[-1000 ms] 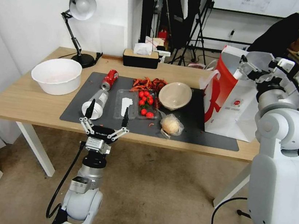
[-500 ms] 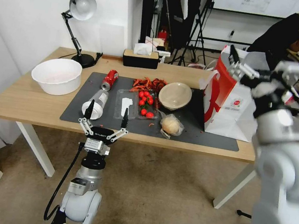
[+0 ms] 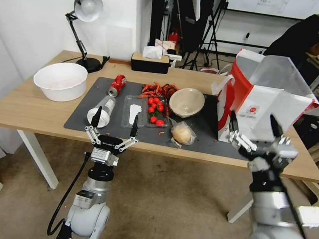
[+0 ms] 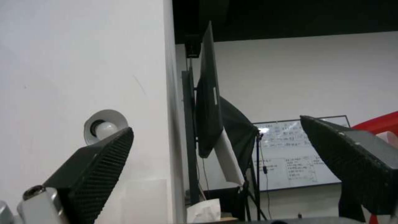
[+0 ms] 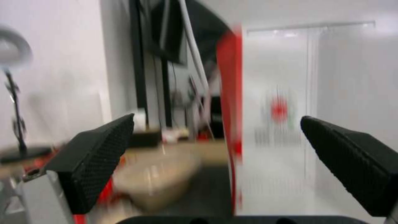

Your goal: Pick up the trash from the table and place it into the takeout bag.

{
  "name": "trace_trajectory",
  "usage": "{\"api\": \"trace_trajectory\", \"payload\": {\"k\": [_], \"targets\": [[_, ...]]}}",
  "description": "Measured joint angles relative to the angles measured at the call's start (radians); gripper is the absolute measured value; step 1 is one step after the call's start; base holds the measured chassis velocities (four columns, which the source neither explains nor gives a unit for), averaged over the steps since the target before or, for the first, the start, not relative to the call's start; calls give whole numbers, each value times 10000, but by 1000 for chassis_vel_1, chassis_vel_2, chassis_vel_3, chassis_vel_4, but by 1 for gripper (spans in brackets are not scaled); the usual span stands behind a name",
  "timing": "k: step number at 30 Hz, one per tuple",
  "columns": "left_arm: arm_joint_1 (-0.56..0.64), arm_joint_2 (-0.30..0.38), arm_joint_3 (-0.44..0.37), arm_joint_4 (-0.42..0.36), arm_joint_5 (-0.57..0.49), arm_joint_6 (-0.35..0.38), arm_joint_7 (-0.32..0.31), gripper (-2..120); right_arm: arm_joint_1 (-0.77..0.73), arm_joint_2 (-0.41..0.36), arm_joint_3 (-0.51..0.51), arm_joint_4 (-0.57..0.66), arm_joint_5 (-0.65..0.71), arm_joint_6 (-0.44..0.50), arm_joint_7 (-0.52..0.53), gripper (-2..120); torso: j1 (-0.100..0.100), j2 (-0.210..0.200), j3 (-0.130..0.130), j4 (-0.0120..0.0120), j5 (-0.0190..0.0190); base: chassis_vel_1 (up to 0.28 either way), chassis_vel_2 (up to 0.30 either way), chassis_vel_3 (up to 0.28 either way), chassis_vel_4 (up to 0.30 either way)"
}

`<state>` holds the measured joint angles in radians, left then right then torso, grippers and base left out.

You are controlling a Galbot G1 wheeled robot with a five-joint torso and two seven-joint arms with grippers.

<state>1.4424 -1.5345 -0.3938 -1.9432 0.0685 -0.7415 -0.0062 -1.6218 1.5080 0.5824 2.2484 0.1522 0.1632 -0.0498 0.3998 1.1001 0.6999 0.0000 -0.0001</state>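
2 claws gape; 1 bag [image 3: 263, 105], 1 can [image 3: 117, 85].

On the tabletop [image 3: 23, 109] lies one grey mat [image 3: 200, 138]. One red can [image 3: 117, 84], one clear bottle [image 3: 103, 110], one beige bowl [image 3: 186, 102] and one wrapped bun [image 3: 182, 133] rest on that mat. One clear tray [image 3: 135, 111] lies there too. Seven red tomatoes [image 3: 155, 109] can be counted, though some may be hidden. One heap of red scraps [image 3: 159, 89] sits behind them; its pieces are too many and too tangled to count. One white basin [image 3: 60, 80], one lamp [image 3: 84, 23] and one tissue box [image 3: 150, 61] stand off the mat. One bag [image 3: 263, 105] stands at the mat's right end. Two claws: one left claw [image 3: 114, 123], one right claw [image 3: 253, 128], each with two spread fingers.
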Motion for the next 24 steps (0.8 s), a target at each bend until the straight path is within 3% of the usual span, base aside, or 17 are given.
{"api": "trace_trajectory", "payload": {"k": [7,16,19,20,22,24], "targets": [[-17,37,-74,55,-46,-4,-12,100,143,191,-102,-1540,71,393,24,100,2,0,1,1,2,0,0,0,0],[-106,-9,-86,189,-45,-35,-15,100,743,168,-261,-1246,180,-313,-78,100,2,-1,1,0,1,0,0,0,0],[-175,-50,-32,192,-30,-34,8,100,1527,22,-544,-951,246,-1914,-72,100,2,-1,1,1,1,0,0,0,0],[-175,-50,-32,192,-30,-34,8,100,1527,22,-544,-951,246,-1914,-72,100,2,-1,1,1,1,0,0,0,0],[-201,-78,-9,206,-17,-29,22,100,2250,-155,-832,-885,429,-3502,-75,100,2,-1,1,1,1,0,0,0,0],[-203,-100,3,214,-3,-29,26,100,2849,-295,-1071,-1051,508,-4508,-132,100,2,-2,2,1,-1,0,0,0,0]]}}
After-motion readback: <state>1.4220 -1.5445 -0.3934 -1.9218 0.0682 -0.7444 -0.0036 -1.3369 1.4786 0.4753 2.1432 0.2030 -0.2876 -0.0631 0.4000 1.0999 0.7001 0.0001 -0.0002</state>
